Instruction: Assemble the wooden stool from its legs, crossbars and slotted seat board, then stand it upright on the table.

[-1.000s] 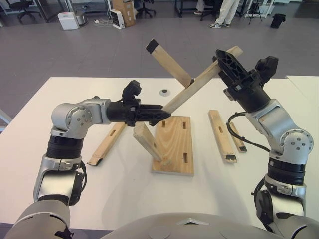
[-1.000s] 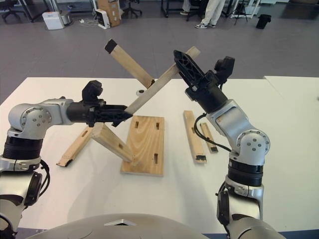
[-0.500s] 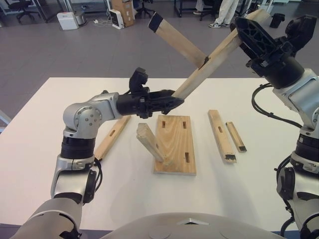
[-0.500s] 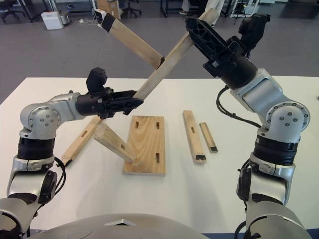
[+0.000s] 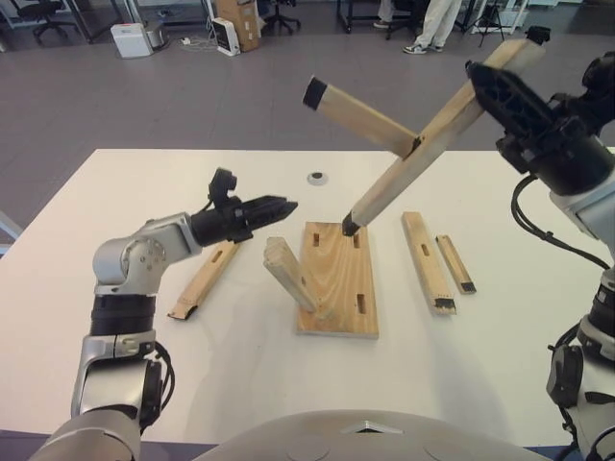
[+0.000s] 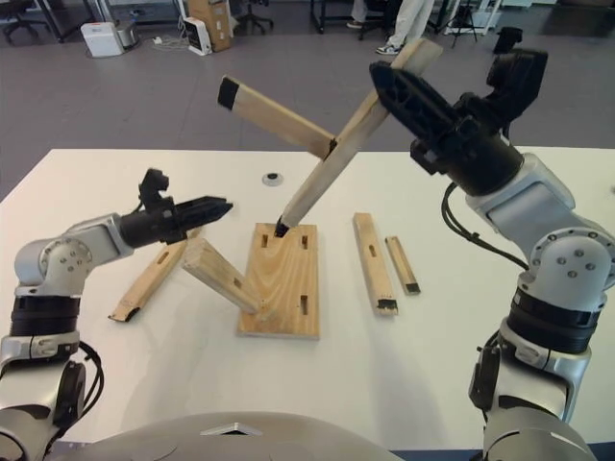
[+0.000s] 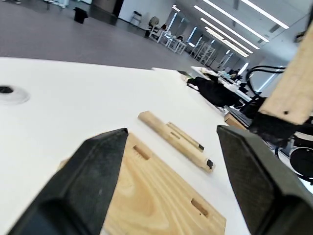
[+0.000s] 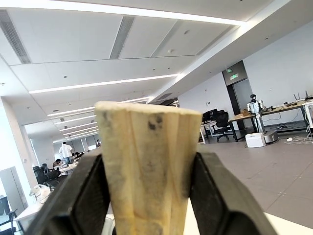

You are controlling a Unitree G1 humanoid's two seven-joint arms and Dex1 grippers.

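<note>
My right end effector (image 6: 400,88) clamps the leg-and-crossbar piece (image 5: 404,173), lower tip at the seat board (image 5: 336,300) 12 o'clock edge; my left end effector (image 5: 280,206), part open, at the tip's 9 o'clock.

No text, number or label can be read. A green sign (image 8: 230,70) is seen above a doorway (image 8: 240,98) in the right wrist view, but its lettering is too small to be made out.
</note>
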